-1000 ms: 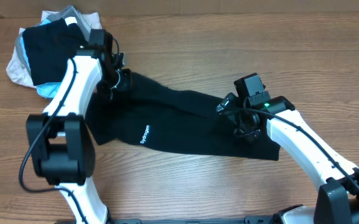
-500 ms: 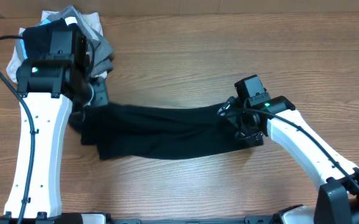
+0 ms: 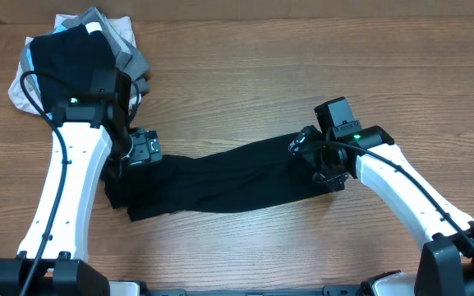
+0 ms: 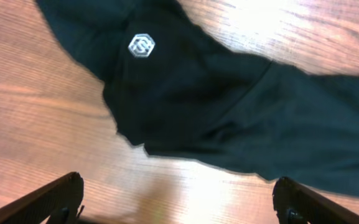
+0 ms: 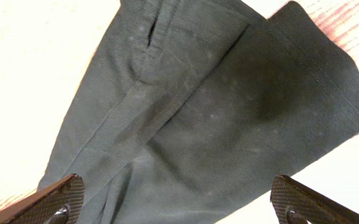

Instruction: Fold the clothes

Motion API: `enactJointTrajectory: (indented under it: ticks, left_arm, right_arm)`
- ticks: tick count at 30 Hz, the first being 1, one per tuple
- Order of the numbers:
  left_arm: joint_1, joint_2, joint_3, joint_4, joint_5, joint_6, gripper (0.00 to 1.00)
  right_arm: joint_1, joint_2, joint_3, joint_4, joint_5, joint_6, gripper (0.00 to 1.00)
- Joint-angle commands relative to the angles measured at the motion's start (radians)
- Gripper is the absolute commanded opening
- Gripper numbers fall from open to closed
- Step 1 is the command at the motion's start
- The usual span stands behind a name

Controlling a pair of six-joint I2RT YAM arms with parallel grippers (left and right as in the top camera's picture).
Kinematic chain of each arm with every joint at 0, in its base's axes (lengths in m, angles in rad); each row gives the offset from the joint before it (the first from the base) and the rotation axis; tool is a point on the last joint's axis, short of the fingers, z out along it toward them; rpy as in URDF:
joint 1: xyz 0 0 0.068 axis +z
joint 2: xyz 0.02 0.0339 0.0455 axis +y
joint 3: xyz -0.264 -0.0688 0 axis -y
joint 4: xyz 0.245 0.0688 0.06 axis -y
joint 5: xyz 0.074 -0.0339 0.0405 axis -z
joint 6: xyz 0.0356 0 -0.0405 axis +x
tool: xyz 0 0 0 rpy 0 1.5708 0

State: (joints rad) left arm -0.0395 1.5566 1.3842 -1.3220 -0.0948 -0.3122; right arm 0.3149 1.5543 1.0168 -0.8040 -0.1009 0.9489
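Both arms in, jaws spread wide
The left gripper (image 3: 143, 149) points down at mid-left, its arm reaching from the near edge; the right gripper (image 3: 325, 164) hovers mid-right, arm angled in.

We see the clothes (image 3: 220, 177) as soft, matt black cloth, finely woven up close, with a faintly shiny white logo (image 4: 142, 45). The counter (image 3: 319, 66) is smooth wood grain with a mild sheen. At ten o'clock the pile (image 3: 72, 57) is matt cloth too. The arm shells (image 3: 64, 189) look like glossy white plastic, and the right fingers (image 5: 58, 196) are knurled black.
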Motion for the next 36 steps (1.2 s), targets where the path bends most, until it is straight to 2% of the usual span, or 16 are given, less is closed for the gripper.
enactJointTrajectory:
  ticks: [1,7,12,17,19,32,36]
  left_arm:
    - [-0.008,0.011,-0.032,0.074,0.012,0.015,1.0]
    - [-0.006,0.086,-0.035,0.23,0.14,0.087,1.0]
    - [-0.002,0.211,-0.035,0.267,0.079,0.09,1.0]
    - [0.029,0.343,-0.035,0.261,-0.048,0.034,1.0]
    - [0.05,0.368,-0.035,0.261,-0.049,0.013,1.0]
    - [0.211,0.372,-0.031,0.285,0.082,0.026,0.99]
    - [0.219,0.372,-0.031,0.285,0.179,0.088,0.97]
  right_arm:
    - [-0.003,-0.019,-0.001,0.01,-0.005,-0.01,1.0]
    - [-0.003,-0.019,-0.001,0.014,-0.005,-0.01,1.0]
    - [-0.003,-0.019,-0.001,0.014,0.003,-0.011,1.0]
    - [-0.003,-0.019,-0.002,0.013,0.014,-0.014,1.0]
    - [-0.003,-0.019,-0.002,0.014,0.014,-0.014,1.0]
    - [-0.002,-0.019,-0.002,0.014,0.04,-0.013,1.0]
    - [-0.002,-0.019,-0.002,0.014,0.04,-0.013,1.0]
